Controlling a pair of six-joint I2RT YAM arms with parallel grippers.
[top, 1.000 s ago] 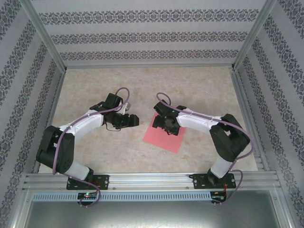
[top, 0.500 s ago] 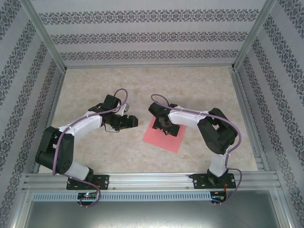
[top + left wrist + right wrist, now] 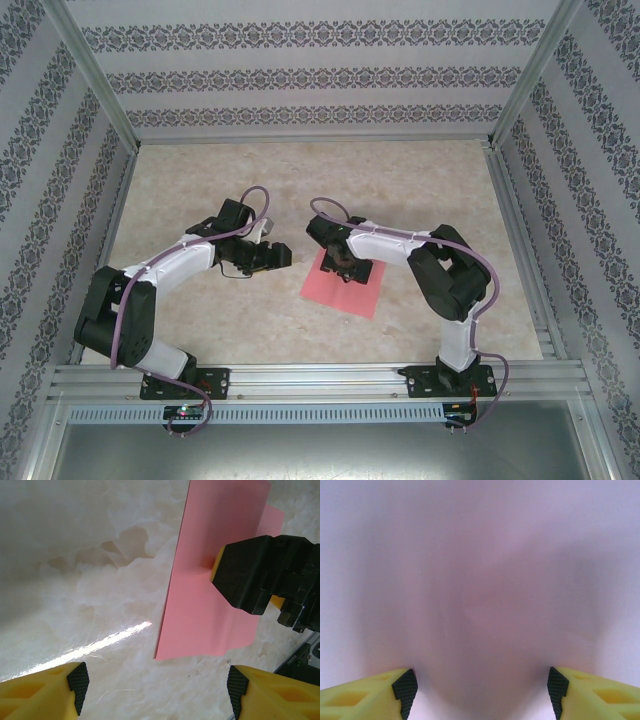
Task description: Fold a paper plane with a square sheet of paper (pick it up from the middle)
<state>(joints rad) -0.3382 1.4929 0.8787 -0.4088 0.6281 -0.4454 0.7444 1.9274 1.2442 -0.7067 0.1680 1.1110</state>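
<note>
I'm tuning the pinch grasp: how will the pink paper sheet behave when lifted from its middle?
Likely floppy: the square sheet of paper looks thin, so its edges would probably droop around a middle pinch. Probably light, and it may slide on the glossy table rather than bunch under the right end effector resting on it.

No text, label, brand, number or sign is showing readably in any view.
</note>
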